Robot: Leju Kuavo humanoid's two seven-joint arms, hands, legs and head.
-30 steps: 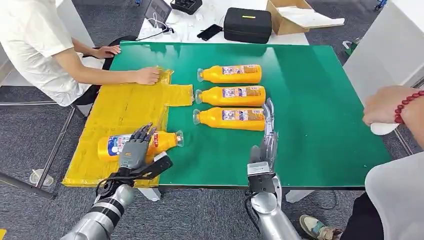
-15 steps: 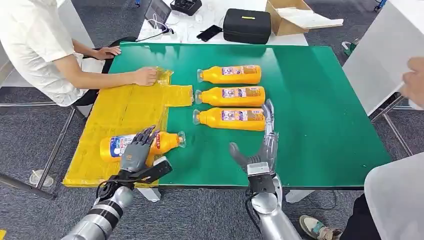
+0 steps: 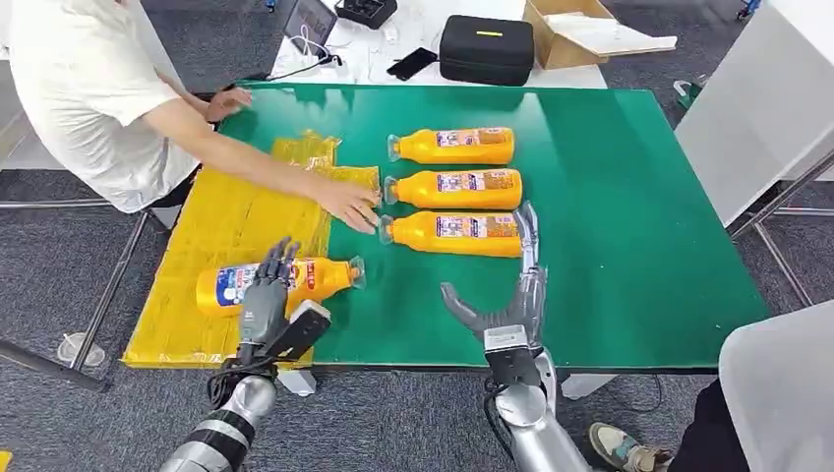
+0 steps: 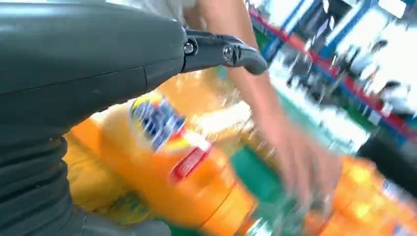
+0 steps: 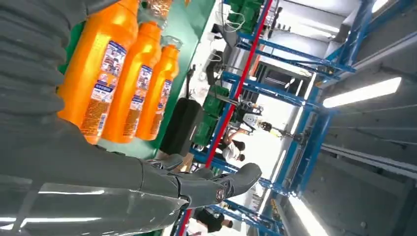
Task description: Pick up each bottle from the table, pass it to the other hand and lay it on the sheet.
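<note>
A green table [image 3: 629, 197] stood amid workshop clutter, a yellow sheet [image 3: 226, 221] along its left side. On the sheet lay one orange bottle [image 3: 315, 278]; the left hand [image 3: 264, 300] hovered over it, fingers apart, holding nothing. A person's hand [image 3: 349, 204] reached to the nearest bottle [image 3: 457, 234] of three, all on their sides. The right hand [image 3: 506, 295] stood open beside it. These looked rigid, smooth, probably full; mid-body seemed the safest hold. The left wrist view was blurred.
</note>
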